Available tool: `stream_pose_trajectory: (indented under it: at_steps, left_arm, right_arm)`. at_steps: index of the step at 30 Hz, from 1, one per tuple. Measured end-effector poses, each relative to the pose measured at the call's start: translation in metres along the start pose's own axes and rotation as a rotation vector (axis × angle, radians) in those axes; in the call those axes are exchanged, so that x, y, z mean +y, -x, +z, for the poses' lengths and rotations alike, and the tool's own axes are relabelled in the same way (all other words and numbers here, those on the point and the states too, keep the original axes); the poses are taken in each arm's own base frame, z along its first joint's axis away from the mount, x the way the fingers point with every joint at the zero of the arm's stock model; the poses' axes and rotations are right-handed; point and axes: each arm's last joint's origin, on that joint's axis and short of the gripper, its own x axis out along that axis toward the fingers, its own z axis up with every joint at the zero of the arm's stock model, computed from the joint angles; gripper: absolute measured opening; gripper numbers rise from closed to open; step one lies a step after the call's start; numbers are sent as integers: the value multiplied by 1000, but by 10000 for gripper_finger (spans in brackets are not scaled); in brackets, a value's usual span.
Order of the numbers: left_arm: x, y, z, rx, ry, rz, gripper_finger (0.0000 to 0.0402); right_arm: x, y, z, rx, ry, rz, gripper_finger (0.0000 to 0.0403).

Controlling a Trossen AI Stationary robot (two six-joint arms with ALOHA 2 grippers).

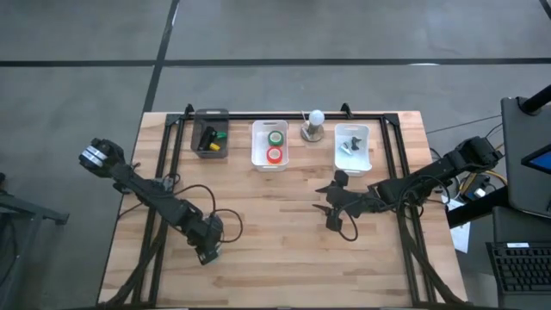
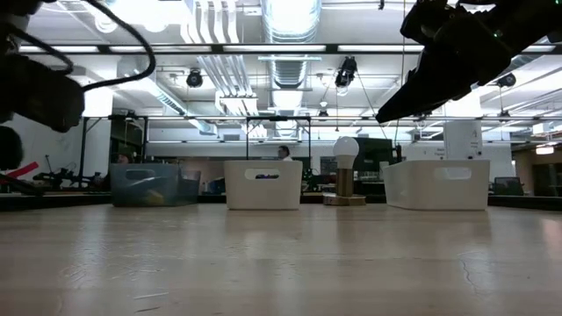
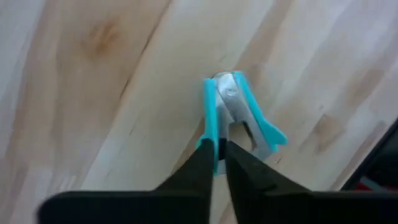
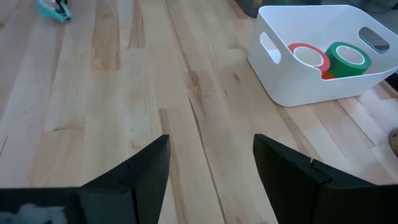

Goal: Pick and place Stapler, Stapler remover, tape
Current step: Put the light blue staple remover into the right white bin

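Observation:
A teal and silver staple remover (image 3: 239, 112) sits in my left gripper (image 3: 219, 146), which is shut on it over the table's near left part (image 1: 207, 250). It also shows small in the right wrist view (image 4: 53, 11). My right gripper (image 1: 332, 203) is open and empty above the table's middle right (image 4: 211, 146). A white bin (image 1: 269, 145) at the far edge holds a green tape roll (image 4: 348, 59) and a red tape roll (image 4: 308, 56). A black stapler does not show plainly. My left gripper pinches one teal arm of the staple remover (image 3: 214, 134) between its two fingers, at that arm's free end. The remover's rounded silver end (image 3: 227, 84) points away from the fingers. Whether the remover rests on the wood or hangs just above it, I cannot tell.
A dark bin (image 1: 211, 138) at the far left holds yellow, green and dark things. A lamp with a round bulb (image 1: 313, 125) stands between the white bin and a second white bin (image 1: 353, 146). A black frame runs along the table's far edge and sides.

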Motion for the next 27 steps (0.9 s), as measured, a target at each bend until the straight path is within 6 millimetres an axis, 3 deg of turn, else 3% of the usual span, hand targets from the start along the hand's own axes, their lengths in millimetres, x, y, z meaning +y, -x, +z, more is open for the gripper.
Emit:
stream_pose_trajectory:
  at_steps: [2, 8, 16, 27]
  left_arm:
    - [-2, 0, 2, -31, -42, -18, 14]
    - [-10, 2, 9, -193, -159, -45, 6]
    - [-25, 13, 31, -676, -358, -12, 4]
    - [-60, 55, 62, -1253, -652, -100, 3]
  right_arm:
    - [0, 0, 0, 0, 0, 0, 226]
    - [0, 0, 0, -3, -5, 0, 226]
    - [3, 0, 7, -63, -115, 41, 226]
    - [17, 8, 34, -259, -139, 445, 226]
